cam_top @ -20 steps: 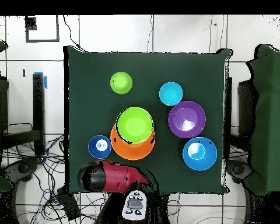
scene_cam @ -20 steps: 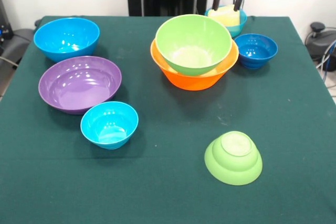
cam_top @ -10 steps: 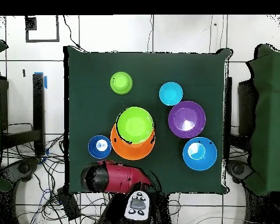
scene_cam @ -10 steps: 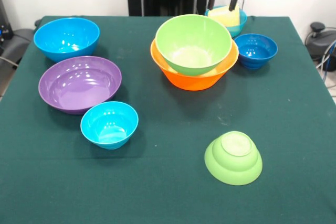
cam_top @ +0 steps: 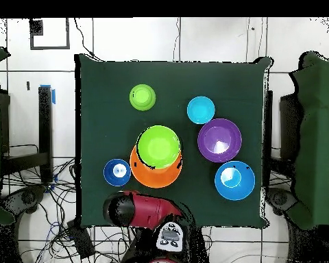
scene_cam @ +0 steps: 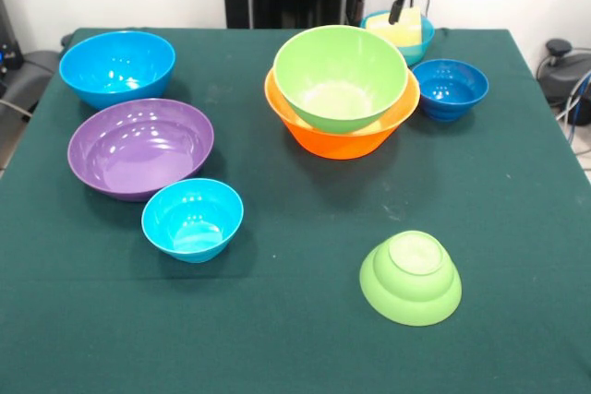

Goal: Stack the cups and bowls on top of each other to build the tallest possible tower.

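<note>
Barely started: large lime green plastic bowl [scene_cam: 340,76] nested in large orange plastic bowl [scene_cam: 343,131]; pale yellow cup [scene_cam: 399,29] sits in far light blue bowl [scene_cam: 417,39]. Other bowls lie loose on green worktop [scene_cam: 295,320]. Hand [scene_cam: 394,6] above that cup; grip unreadable.

Glossy red arm [cam_top: 145,209] with black finger [scene_cam: 396,8].
</note>
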### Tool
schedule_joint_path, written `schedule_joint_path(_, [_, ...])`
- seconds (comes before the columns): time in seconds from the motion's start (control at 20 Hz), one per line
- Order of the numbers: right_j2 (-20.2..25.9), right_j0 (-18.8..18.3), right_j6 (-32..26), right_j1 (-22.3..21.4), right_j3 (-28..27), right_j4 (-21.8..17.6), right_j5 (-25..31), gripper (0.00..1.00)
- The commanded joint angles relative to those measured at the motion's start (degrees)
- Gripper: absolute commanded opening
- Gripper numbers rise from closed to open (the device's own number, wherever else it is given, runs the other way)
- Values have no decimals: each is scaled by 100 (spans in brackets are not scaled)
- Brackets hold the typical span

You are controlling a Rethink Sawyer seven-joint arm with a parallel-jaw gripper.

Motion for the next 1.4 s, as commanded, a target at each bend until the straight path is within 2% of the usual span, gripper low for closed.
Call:
schedule_joint_path(0.05, [445, 27, 1082, 111, 410, -75, -537, 100])
schedule_joint_path(0.6, [377, 119, 1166, 9, 444, -75, -422, 100])
schedule_joint_path(1.4, [-46, 732, 1571, 50, 428, -59, -715, 100])
